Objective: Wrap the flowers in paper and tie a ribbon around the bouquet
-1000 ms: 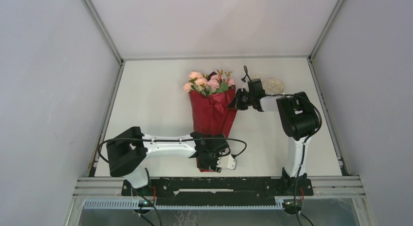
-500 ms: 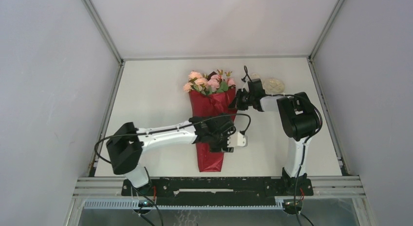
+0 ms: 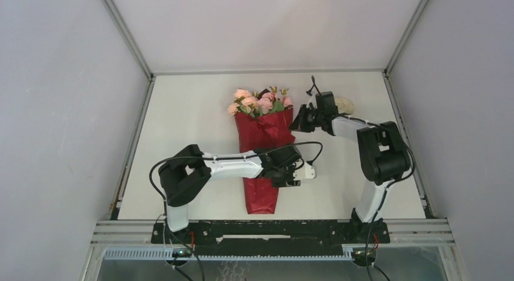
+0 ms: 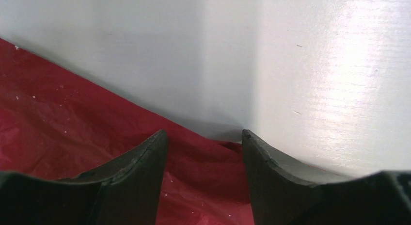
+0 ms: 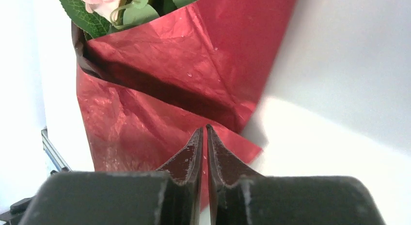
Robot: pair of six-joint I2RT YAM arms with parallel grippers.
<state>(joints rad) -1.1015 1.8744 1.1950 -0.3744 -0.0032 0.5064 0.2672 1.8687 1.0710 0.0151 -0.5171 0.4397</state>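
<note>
The bouquet lies flat mid-table, its pink flowers (image 3: 257, 102) topping a cone of red paper (image 3: 262, 149). My left gripper (image 3: 290, 174) hovers over the cone's right edge, about halfway down. It is open, and in the left wrist view the red paper (image 4: 72, 123) and its edge lie between and under the fingers (image 4: 145, 162). My right gripper (image 3: 299, 121) sits by the paper's upper right corner. Its jaws (image 5: 204, 128) are shut to a hairline slit above the paper corner (image 5: 245, 147); nothing visibly pinched. A pink flower (image 5: 104, 1) shows top left. The cream ribbon (image 3: 344, 103) lies coiled behind the right arm.
White table (image 3: 188, 129) with grey enclosure walls on three sides. A metal rail (image 3: 273, 229) runs along the near edge at the arm bases. Black cables loop off both wrists near the bouquet.
My left arm swept from the cone's bottom tip up and rightward to its right edge. My right gripper shifted slightly up and right at the paper's upper corner.
</note>
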